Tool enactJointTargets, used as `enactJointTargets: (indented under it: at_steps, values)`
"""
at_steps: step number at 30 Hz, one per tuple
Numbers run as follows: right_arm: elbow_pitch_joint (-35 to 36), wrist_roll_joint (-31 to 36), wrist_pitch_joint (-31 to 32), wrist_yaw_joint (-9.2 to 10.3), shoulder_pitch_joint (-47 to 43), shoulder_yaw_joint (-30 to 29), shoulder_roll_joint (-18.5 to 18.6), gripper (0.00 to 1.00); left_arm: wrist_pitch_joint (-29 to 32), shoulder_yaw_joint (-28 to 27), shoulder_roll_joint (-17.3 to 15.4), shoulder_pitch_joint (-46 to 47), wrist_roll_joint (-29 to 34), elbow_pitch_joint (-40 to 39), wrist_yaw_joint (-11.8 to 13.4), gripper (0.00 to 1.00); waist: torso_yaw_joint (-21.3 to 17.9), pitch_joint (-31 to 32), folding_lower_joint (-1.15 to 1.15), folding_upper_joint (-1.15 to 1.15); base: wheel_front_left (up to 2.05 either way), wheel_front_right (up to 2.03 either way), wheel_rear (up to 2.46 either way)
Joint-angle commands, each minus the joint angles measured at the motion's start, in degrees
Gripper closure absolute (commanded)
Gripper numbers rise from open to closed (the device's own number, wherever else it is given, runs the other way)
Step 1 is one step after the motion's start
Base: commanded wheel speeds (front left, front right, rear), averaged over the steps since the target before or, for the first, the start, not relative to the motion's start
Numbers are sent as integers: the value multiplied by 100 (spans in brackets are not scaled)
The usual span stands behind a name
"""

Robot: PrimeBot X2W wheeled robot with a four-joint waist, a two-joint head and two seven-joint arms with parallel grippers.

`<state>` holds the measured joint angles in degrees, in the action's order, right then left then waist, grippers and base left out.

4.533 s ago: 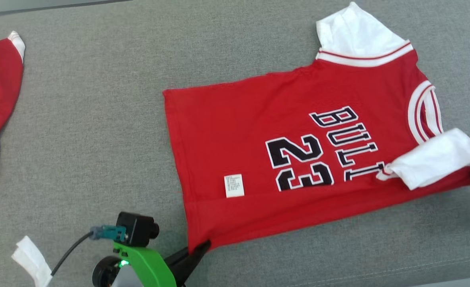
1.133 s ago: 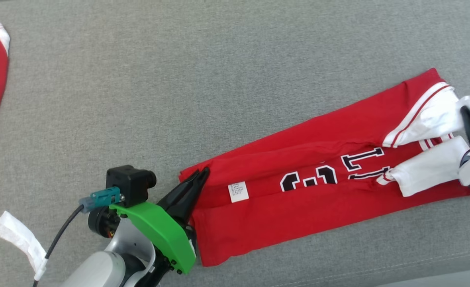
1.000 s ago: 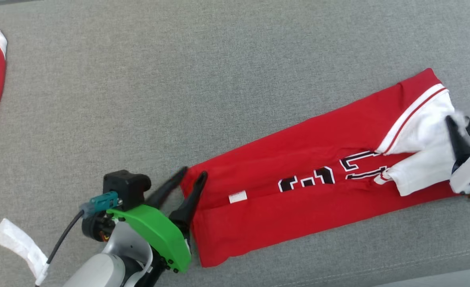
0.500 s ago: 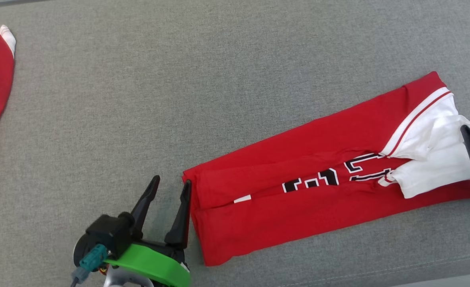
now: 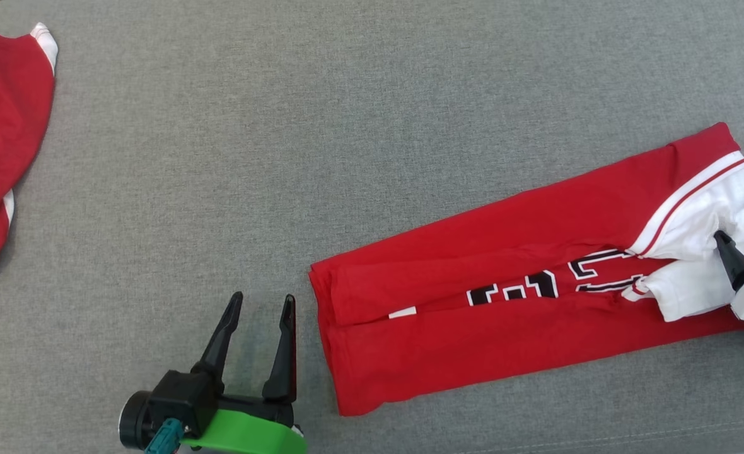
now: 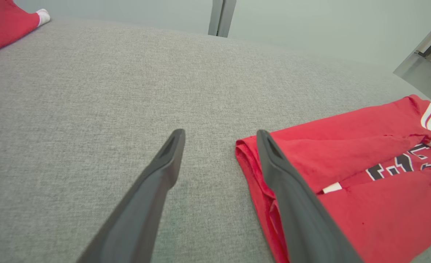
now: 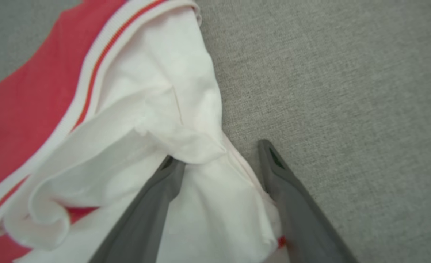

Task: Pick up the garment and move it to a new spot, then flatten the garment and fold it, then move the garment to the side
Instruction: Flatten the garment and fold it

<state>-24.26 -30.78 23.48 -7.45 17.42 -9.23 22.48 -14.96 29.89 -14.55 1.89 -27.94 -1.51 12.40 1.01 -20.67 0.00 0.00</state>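
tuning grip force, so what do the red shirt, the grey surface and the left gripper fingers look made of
Shirt: soft matte knit, maybe cotton or polyester; it folds limply and has ribbed white trim.
Surface: matte grey woven cloth, like upholstery; the weave shows in the left wrist view.
Left gripper fingers: dark, smooth and matte, probably moulded plastic or rubber; I cannot tell which.

The garment [image 5: 504, 340], a red jersey with white sleeves and black lettering, lies folded into a long strip. It slants from lower centre to the right edge.
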Motion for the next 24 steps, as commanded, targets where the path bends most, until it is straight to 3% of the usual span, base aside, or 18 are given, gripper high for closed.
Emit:
enactJointTargets:
  at_steps: [1,2,10,18,22,24]
  values:
    - [-169,-77,-28,-6,33,156,-179,88,-27,-174,91,-190,159,29,-111,0,26,25,0,0,0,0,0]
    - [-199,-119,-61,-8,64,203,-189,100,-28,-284,160,-231,237,41,-180,0,32,38,0,0,0,0,0]
    - [-437,-548,-841,-3,184,287,162,100,-25,-1147,783,-591,785,315,-909,0,148,372,0,0,0,0,0]
    - [-686,-666,-1224,1,81,-275,972,100,-26,-1707,1104,-833,995,576,-1381,0,201,775,0,0,0,0,0]
    - [-336,-726,-1106,1,90,-372,1375,100,-26,-1809,1149,-890,1011,654,-1529,0,205,885,0,0,0,0,0]
    - [294,-866,-872,1,-25,-144,1578,100,-26,-1841,1160,-885,925,698,-1577,0,209,973,0,0,0,0,0]
